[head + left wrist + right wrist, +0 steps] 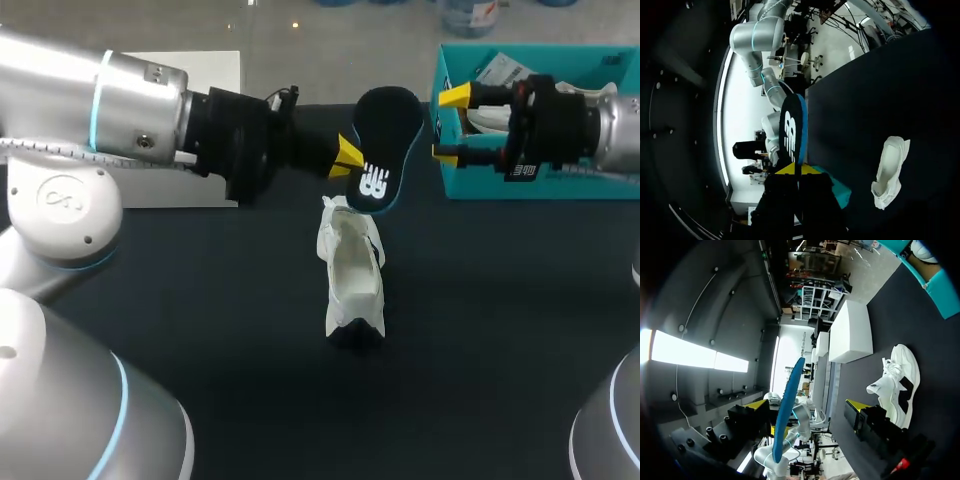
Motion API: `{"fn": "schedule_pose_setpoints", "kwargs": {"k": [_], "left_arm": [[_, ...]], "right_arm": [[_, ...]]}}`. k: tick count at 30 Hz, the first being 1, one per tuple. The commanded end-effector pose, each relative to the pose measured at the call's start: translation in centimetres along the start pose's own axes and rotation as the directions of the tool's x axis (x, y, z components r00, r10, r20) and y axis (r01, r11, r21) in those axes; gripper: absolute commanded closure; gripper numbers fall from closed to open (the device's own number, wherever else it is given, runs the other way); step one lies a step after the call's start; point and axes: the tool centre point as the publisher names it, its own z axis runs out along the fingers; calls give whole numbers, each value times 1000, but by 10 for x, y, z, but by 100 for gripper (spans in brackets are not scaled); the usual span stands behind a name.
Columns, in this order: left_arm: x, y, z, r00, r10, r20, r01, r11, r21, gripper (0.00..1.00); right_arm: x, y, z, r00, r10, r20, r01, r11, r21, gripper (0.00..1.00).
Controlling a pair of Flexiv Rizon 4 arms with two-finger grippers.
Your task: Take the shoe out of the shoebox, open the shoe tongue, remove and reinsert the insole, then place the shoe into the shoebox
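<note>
Shoe: white sneaker (pixel 350 265) on the dark table (pixel 480 330), nearest of the things, about mid-table; out of the box, mouth showing from above, touched by neither gripper.
Left gripper: (pixel 348 158) just beyond the shoe and slightly left of it, reaching in from the left; yellow tips pinched on the near end of the insole.
Insole: black with a blue edge (pixel 388 135), held in the air past the far end of the shoe, clear of it, free end pointing far and right.
Right gripper: (pixel 452 124) right of the insole, fingers spread wide and holding nothing; insole just ahead of the gap, apparently untouched.
Shoebox: teal (pixel 530 187), far right, behind the right gripper; a white shoe and packing seen inside.
White box: (pixel 215 62) far left, behind the left arm.
Step in hand: insole removed, judged from its being out of the shoe; reinsertion not yet begun.
Next move: probably handing the insole over to the right gripper, before sliding it into the shoe. Likely need for the freed left gripper to steady the shoe or hold the tongue back, or the light shoe could slide.
</note>
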Motion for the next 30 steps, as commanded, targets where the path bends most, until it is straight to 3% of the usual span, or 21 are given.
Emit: {"fn": "schedule_pose_setpoints", "kwargs": {"k": [1,11,12,13,14,18,20,22,30], "left_arm": [[7,2,10,1000,-4,8,4,1000,-18,100],[17,13,41,999,40,-4,-40,998,-57,100],[17,15,43,998,59,-6,-59,997,-58,100],[17,17,46,998,62,-5,-63,996,-58,100],[16,19,47,997,74,-4,-74,995,-67,100],[14,23,48,997,82,-7,-83,994,-74,100],[14,25,46,996,85,-12,-86,992,-88,100],[15,27,45,996,89,-16,-90,991,-104,100],[18,32,47,997,70,-22,-73,988,-135,100]], "right_arm": [[6,6,8,1000,-6,22,6,1000,1,0],[13,7,26,1000,-8,29,6,999,50,0],[12,6,28,1000,-4,29,2,998,55,18],[11,5,28,1000,1,29,-3,998,58,44],[10,5,29,1000,7,28,-8,998,61,53],[5,2,28,999,25,33,-26,999,47,70],[3,1,26,999,33,32,-34,999,39,91],[2,0,26,999,38,30,-39,999,37,100],[1,0,29,998,44,34,-46,998,51,100]]}}
